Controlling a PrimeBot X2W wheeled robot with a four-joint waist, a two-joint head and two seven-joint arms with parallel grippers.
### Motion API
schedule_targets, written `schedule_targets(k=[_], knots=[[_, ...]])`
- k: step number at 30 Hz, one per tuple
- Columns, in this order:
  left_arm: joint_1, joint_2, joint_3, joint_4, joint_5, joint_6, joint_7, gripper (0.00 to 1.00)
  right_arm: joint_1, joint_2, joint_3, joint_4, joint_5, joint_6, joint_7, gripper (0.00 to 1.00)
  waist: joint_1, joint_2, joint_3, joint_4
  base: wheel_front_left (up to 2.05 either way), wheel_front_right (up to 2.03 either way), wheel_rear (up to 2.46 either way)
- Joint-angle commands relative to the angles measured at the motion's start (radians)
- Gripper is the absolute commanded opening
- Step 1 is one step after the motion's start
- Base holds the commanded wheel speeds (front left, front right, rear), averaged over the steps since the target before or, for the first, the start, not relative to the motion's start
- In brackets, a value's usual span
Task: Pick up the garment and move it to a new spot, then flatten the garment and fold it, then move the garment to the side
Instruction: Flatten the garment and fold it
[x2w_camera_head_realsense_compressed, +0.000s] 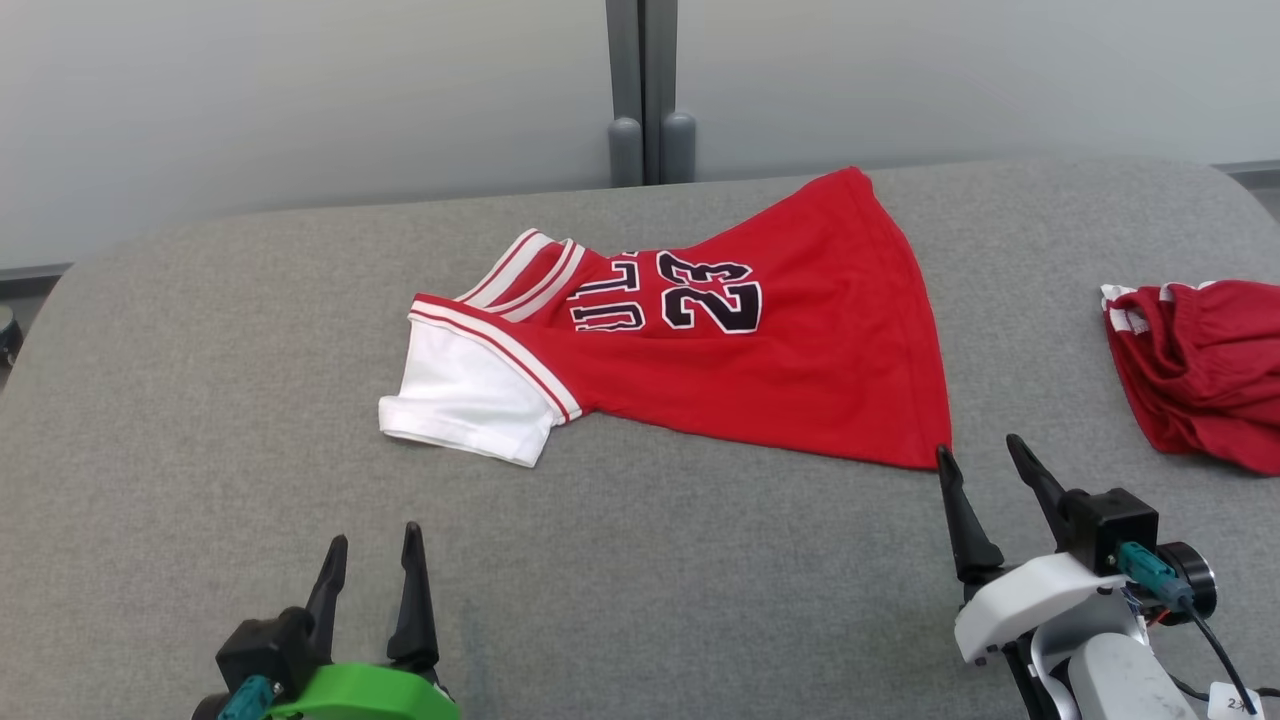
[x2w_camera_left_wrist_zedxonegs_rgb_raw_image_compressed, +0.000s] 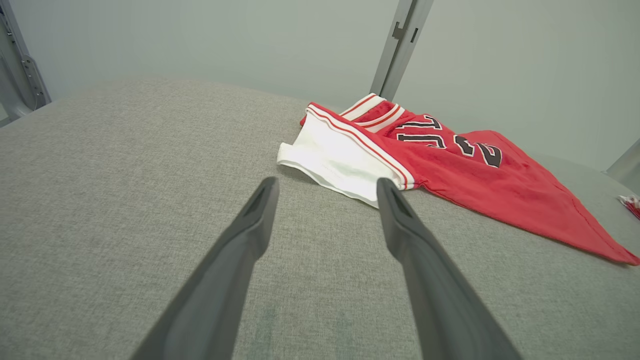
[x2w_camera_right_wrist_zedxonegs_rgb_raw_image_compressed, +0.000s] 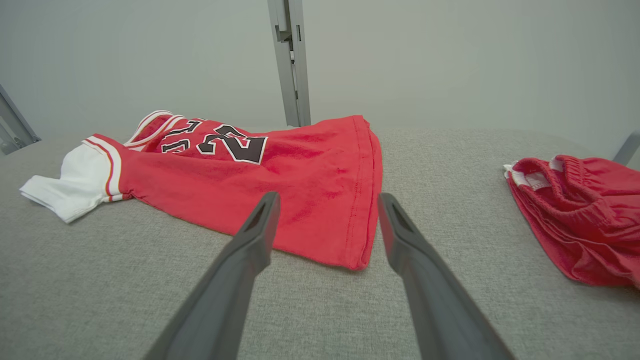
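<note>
1. Left gripper (x2w_camera_head_realsense_compressed: 375, 535) sits at the lower left of the head view, its two dark fingers spread apart with nothing between them, over bare fabric and pointing toward the white sleeve (x2w_camera_head_realsense_compressed: 460, 390)
2. Right gripper (x2w_camera_head_realsense_compressed: 977, 447) sits at the lower right, fingers also parted and empty; its tips are just beside the near hem corner of the jersey, and whether they touch it cannot be told
3. A red jersey (x2w_camera_head_realsense_compressed: 780, 350) lies flat near the middle of the surface, collar and sleeve toward the robot's left, hem toward its right; it shows black lettering and the number 23 (x2w_camera_head_realsense_compressed: 710, 292) edged in white, with red and white striped trim
4. A second red garment (x2w_camera_head_realsense_compressed: 1200, 370) lies crumpled at the right edge, well apart from the jersey
5. Both rest on a grey woven table covering (x2w_camera_head_realsense_compressed: 200, 400) with rounded far corners
6. Behind the table stands a plain pale wall (x2w_camera_head_realsense_compressed: 300, 100), split by a grey upright post (x2w_camera_head_realsense_compressed: 650, 80) directly beyond the jersey
</note>
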Motion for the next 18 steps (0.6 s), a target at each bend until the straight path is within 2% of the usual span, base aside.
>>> schedule_targets(k=[1, 9, 14, 18], knots=[[-0.024, 0.003, 0.004, 0.001, 0.006, -0.001, -0.003, 1.0, -0.011, -0.003, 0.002, -0.002, 0.007, -0.002, -0.004, 1.0, 0.0, -0.0001, 0.013, -0.002, 0.0, 0.0, 0.0], [-0.179, 0.038, 0.017, 0.092, 0.018, -0.034, 0.019, 1.0, -0.048, -0.003, 0.022, -0.016, 0.005, -0.002, -0.004, 1.0, 0.0, -0.0001, 0.088, -0.025, 0.0, 0.0, 0.0], [-0.325, 0.067, 0.04, 0.219, -0.031, -0.04, 0.13, 1.0, -0.082, -0.003, 0.036, -0.018, 0.002, -0.002, -0.005, 1.0, 0.0, -0.0001, 0.147, -0.054, 0.0, 0.0, 0.0], [-0.417, 0.079, 0.068, 0.318, -0.067, -0.026, 0.2, 1.0, -0.103, -0.003, 0.044, -0.02, 0.004, -0.002, -0.005, 1.0, 0.0, -0.0001, 0.188, -0.079, 0.0, 0.0, 0.0]])
